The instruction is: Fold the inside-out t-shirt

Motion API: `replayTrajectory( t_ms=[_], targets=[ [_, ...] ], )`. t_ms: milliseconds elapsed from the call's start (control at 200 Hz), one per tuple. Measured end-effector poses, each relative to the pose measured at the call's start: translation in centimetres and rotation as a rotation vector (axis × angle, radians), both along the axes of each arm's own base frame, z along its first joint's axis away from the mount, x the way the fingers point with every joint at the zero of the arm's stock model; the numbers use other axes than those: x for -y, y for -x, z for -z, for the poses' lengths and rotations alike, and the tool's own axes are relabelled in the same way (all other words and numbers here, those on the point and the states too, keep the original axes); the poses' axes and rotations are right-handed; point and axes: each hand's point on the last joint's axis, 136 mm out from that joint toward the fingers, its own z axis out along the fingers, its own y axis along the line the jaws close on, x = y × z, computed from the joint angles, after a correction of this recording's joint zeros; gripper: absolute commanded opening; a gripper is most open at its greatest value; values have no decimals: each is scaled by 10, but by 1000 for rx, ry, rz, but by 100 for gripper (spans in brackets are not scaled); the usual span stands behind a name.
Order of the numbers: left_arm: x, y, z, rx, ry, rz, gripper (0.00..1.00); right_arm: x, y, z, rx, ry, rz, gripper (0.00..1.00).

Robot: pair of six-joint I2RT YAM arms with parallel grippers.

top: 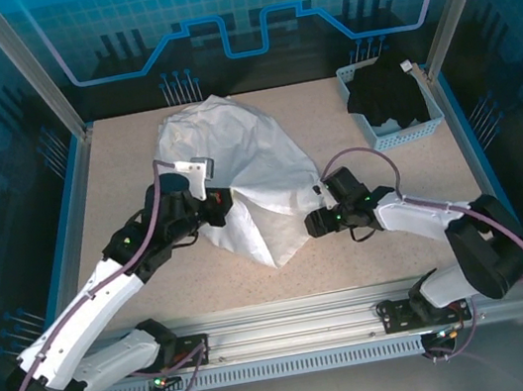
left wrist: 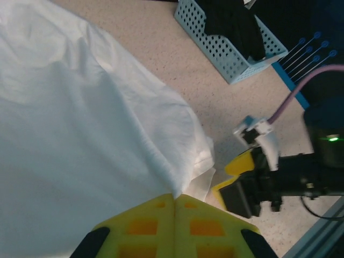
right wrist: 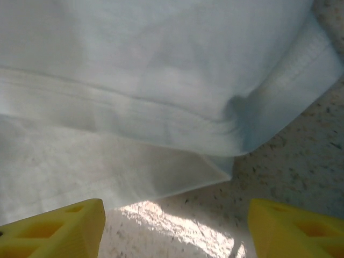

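The inside-out t-shirt (top: 236, 165) is a white crumpled heap in the middle of the table. My left gripper (top: 215, 203) is at its left side, and its yellow fingers (left wrist: 145, 223) are shut on a pinched fold of the white cloth (left wrist: 97, 123). My right gripper (top: 314, 219) sits low at the shirt's right edge and stands open. In the right wrist view its fingertips (right wrist: 59, 228) are wide apart over bare table, with a hemmed edge of the shirt (right wrist: 161, 123) just ahead of them. The left wrist view shows the right gripper (left wrist: 230, 177) beside the shirt's corner.
A light blue basket (top: 402, 135) holding a black garment (top: 387, 94) stands at the back right of the speckled table (top: 115, 160); it also appears in the left wrist view, basket (left wrist: 226, 54). Metal frame posts and blue walls surround the table.
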Motion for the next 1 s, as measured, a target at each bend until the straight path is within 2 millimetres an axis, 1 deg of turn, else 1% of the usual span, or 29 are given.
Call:
replayTrajectory(
  t_ms=[180, 285, 405, 465, 530, 580, 780, 920, 1000],
  targets=[
    [-2, 4, -33, 52, 37, 4, 0, -2, -12, 18, -10, 34, 32, 63],
    [-4, 8, -50, 81, 57, 6, 0, -1, -17, 20, -28, 54, 55, 58],
    [-8, 11, -61, 100, 66, 3, 0, 1, -21, 24, -50, 88, 74, 52],
    [-10, 11, -63, 104, 66, -3, 0, 2, -22, 24, -60, 102, 81, 51],
    [-13, 12, -63, 103, 62, -12, 0, 3, -23, 25, -65, 113, 83, 46],
    [-14, 11, -63, 102, 60, -16, 0, 4, -23, 26, -67, 125, 85, 44],
    [-18, 10, -60, 100, 42, -35, 0, 3, -22, 26, -42, 198, 67, 44],
    [-22, 9, -58, 98, 29, -52, 0, 2, -22, 25, -27, 210, 54, 43],
    [-24, 8, -57, 96, 22, -63, 0, 0, -23, 24, -21, 207, 45, 41]
  ],
)
